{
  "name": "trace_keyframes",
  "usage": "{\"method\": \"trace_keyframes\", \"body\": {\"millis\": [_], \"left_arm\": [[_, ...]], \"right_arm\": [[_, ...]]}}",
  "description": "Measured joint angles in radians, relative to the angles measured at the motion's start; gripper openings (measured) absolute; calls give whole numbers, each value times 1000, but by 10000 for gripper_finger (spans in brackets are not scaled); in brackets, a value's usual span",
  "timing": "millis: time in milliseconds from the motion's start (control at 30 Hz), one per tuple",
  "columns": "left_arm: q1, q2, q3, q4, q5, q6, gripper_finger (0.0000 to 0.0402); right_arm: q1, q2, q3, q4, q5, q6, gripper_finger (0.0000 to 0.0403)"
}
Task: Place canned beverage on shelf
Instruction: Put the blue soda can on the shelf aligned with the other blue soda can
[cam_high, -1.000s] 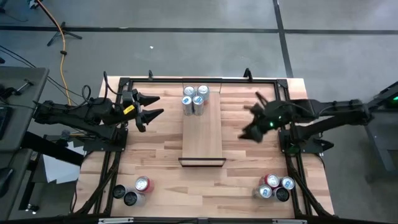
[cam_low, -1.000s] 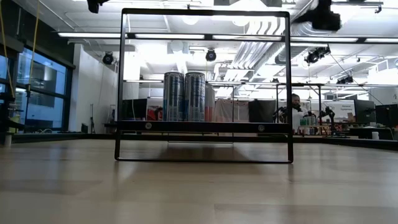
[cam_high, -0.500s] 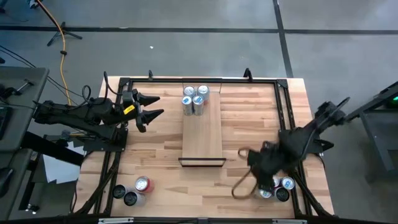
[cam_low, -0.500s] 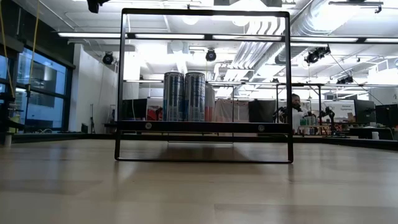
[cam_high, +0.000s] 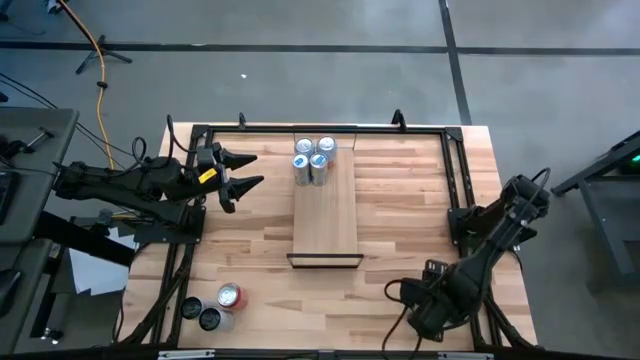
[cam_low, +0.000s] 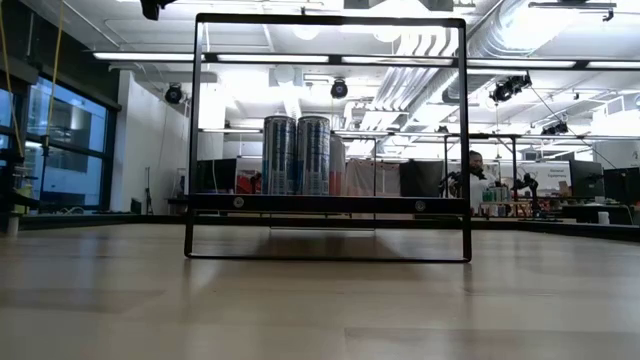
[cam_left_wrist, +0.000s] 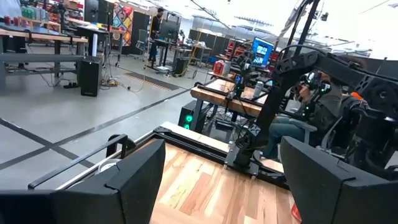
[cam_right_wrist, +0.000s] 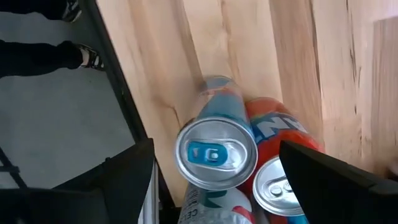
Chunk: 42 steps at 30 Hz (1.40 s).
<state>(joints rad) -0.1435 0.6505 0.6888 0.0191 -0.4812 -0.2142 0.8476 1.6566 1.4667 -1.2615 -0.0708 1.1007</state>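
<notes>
Right gripper (cam_right_wrist: 211, 180) is hovering, fingers spread, over the blue-topped can (cam_right_wrist: 216, 152) at lower right of the high view. The cans are touching, so descending risks toppling the red can (cam_right_wrist: 280, 134). Left gripper (cam_high: 243, 170), also spread, is waiting upper left; the shelf (cam_high: 326, 215) is lying centre.

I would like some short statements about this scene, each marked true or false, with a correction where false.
1. Four cans stand on the far end of the shelf. True.
2. The right tool is open above a group of cans at the table's near right corner. True.
3. The left tool holds a can. False: it is open and empty, at the table's far left.
4. The near left corner of the table has no cans. False: a few cans stand there.
5. A shelf can lies on its side. False: in the low view they stand upright.
</notes>
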Motion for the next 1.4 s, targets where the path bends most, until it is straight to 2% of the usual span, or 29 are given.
{"method": "trace_keyframes", "body": {"millis": [300,633,800,1033,1200,1400], "left_arm": [[0,0,0,-1,0,0,278],[0,0,0,-1,0,-1,278],[0,0,0,-1,0,-1,278],[0,0,0,0,-1,0,278],[0,0,0,0,-1,0,278],[0,-4,0,2,-1,0,278]], "right_arm": [[38,0,-124,138,3,21,332],[37,0,-194,198,10,18,330],[30,0,-195,198,28,18,305],[12,-1,-194,199,14,17,222],[-9,0,-162,199,-4,-53,221],[-82,0,-32,152,-7,-213,221]]}}
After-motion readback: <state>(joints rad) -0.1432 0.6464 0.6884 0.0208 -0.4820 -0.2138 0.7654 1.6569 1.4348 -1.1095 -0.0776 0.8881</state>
